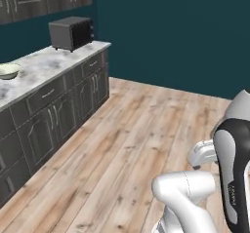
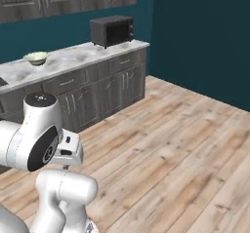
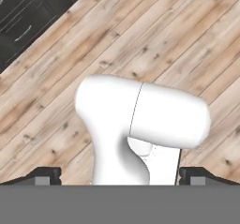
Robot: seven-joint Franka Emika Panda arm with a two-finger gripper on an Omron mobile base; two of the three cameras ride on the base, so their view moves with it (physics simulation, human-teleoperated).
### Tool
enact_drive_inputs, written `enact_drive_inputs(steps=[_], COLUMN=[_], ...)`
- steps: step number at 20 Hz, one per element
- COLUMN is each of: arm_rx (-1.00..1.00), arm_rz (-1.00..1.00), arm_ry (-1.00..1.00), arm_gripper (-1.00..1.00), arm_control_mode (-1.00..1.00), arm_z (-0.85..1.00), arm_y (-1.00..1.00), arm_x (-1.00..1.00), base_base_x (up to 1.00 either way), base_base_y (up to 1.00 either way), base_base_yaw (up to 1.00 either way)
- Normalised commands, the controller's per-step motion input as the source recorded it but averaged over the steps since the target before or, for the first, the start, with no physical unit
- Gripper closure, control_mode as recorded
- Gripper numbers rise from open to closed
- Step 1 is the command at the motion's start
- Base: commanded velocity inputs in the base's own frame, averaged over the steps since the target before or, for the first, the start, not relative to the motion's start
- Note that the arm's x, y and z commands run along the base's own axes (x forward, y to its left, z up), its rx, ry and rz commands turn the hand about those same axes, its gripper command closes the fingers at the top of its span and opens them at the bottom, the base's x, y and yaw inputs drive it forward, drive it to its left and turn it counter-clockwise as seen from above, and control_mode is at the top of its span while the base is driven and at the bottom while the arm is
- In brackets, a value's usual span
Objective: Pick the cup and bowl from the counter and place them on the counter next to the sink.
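Bowl sits on the marble tabletop, well apart from the wide-open, empty pincer; likely light, rigid, slick-glazed, so best pinched across its thin rim.

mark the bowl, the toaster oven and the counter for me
bowl [image 2: 36,58], right base view, on its pale inside.
toaster oven [image 2: 112,30], right base view, on its dark front door.
counter [image 1: 53,64], left base view, on bare marble between the two.

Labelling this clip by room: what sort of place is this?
A kitchen, rendered: a marble counter over dark cabinets, with a toaster oven and a bowl on it.
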Motion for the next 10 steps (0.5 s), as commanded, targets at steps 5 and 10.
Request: enact_drive_inputs(steps=[5,10], arm_rx=[0.00,0.00], arm_rz=[0.00,0.00], arm_ry=[0.00,0.00], arm_gripper=[-1.00,-1.00], arm_control_mode=[1.00,1.00], arm_z=[0.00,0.00], arm_y=[0.00,0.00], arm_x=[0.00,0.00], base_base_x=[1.00,1.00], base_base_y=[0.00,-0.02], base_base_yaw=[0.10,0.11])
